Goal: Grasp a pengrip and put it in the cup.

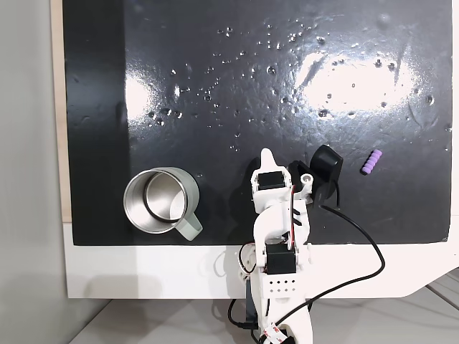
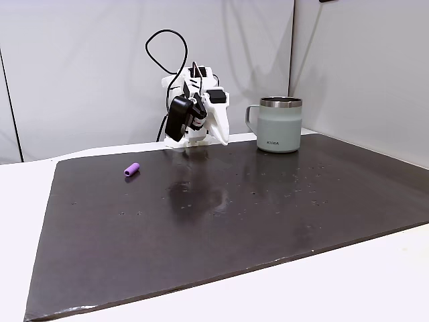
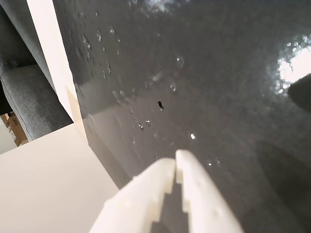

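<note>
Seen from above in a fixed view, a glossy black mat [image 1: 237, 93] with a pitted, dimpled surface and bright glare patches covers most of a white table [image 1: 143, 276]. The white plastic arm [image 1: 276, 236] is folded up at the mat's near edge, its gripper [image 1: 267, 155] pointing onto the mat. The cup [image 1: 159, 201], a round shiny steel mug with a pale grey-green handle, stands upright to the left of the arm, near the mat's bottom edge. The pengrip [image 1: 371, 163], a tiny light-purple ribbed tube, lies on its side to the right, well apart from gripper and cup, with bare mat all around it. In a fixed view from the opposite side at table height, the pengrip [image 2: 131, 169] lies left of the arm [image 2: 194, 111] and the cup [image 2: 279, 125] stands right of it; wide open mat stretches in front. In the wrist view, the gripper [image 3: 175, 164] has its two white toothed jaws closed together, holding nothing, above the mat [image 3: 204, 73] near its edge.
</note>
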